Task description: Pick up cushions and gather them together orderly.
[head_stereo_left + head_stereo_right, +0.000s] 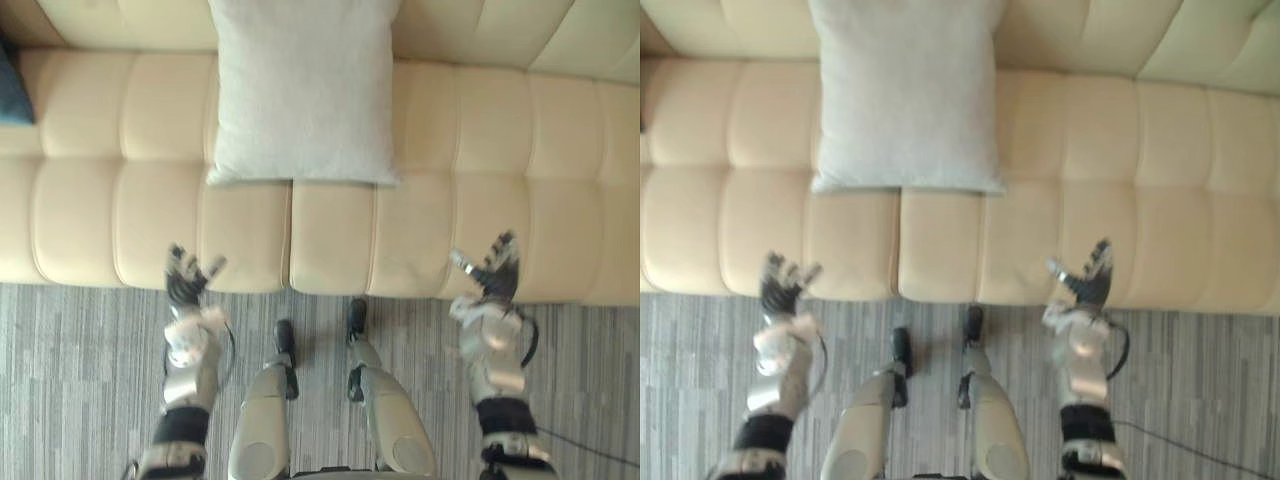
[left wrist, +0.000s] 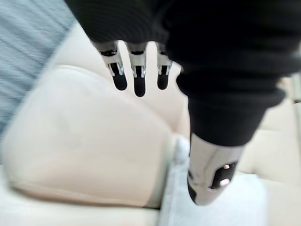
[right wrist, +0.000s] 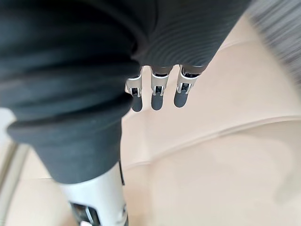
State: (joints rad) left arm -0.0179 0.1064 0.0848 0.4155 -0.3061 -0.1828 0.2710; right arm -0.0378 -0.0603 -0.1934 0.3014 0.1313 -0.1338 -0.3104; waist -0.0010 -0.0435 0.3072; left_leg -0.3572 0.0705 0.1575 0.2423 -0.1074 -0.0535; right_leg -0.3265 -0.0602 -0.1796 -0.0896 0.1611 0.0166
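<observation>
Both arms reach forward, well apart. The left hand (image 1: 186, 282) and right hand (image 1: 488, 278) point forward and down with fingers (image 2: 138, 80) straight and spread, the palms apparently turned inward.

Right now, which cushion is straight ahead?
The pale grey cushion, centred on the sofa; the dark blue cushion sits far left.

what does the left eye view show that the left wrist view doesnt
The left eye view adds the white cushion in full against the sofa back, a dark blue cushion at the far left, and the right hand, open. The left wrist view adds a close look at the left hand, fingers straight near the seat's front edge. Both show the beige sofa and grey floor.
</observation>
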